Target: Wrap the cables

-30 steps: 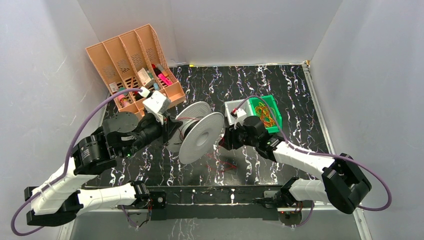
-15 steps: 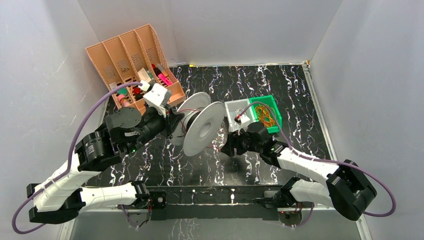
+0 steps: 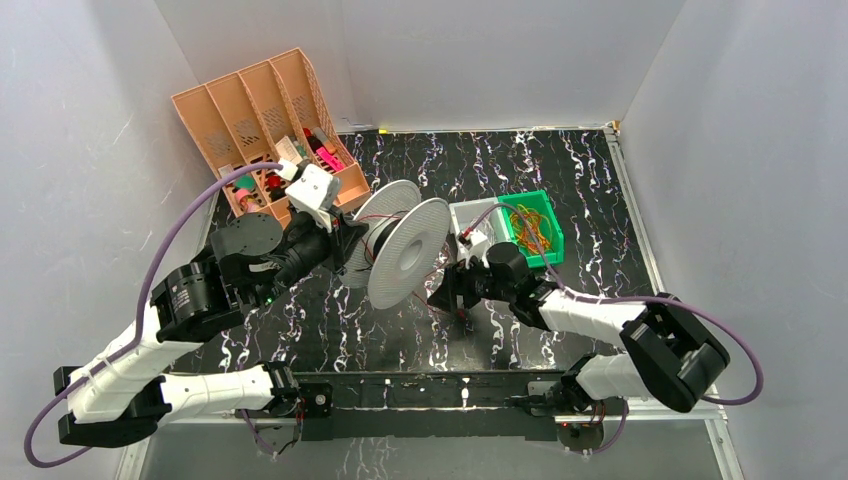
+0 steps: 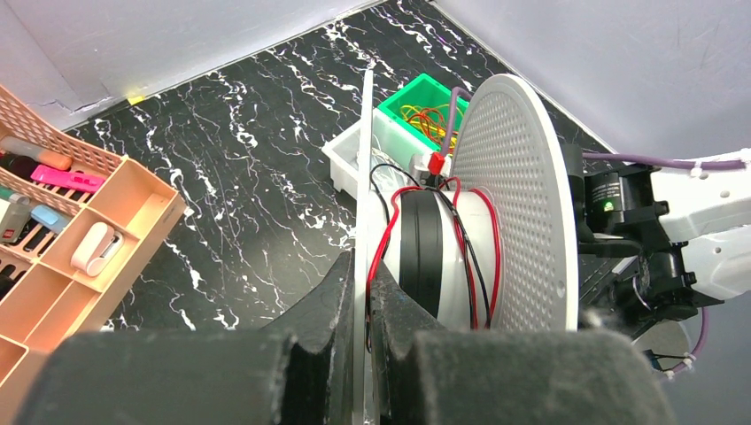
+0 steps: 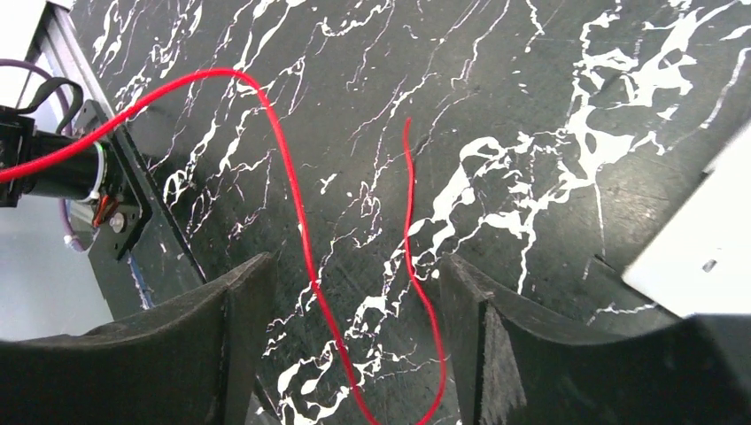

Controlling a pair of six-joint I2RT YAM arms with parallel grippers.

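Observation:
A white spool (image 3: 405,255) with two perforated flanges is held up on edge. My left gripper (image 3: 350,245) is shut on its near flange, which sits between the jaws in the left wrist view (image 4: 361,266). Thin red wire (image 4: 383,243) and a black wire run loosely round the spool's core (image 4: 425,257). My right gripper (image 3: 450,295) is low over the table just right of the spool. In the right wrist view it is open (image 5: 354,266), with a loop of the red wire (image 5: 297,204) lying on the table between its fingers, which do not touch it.
An orange desk organizer (image 3: 265,120) with small items stands at the back left. A green bin (image 3: 530,225) of coloured wires and a white bin (image 3: 470,220) sit right of the spool. The arms' base rail (image 3: 430,390) runs along the near edge.
The left gripper has shifted the spool slightly away. The right gripper has moved slightly down, close to the table beside the spool, over the loose red wire.

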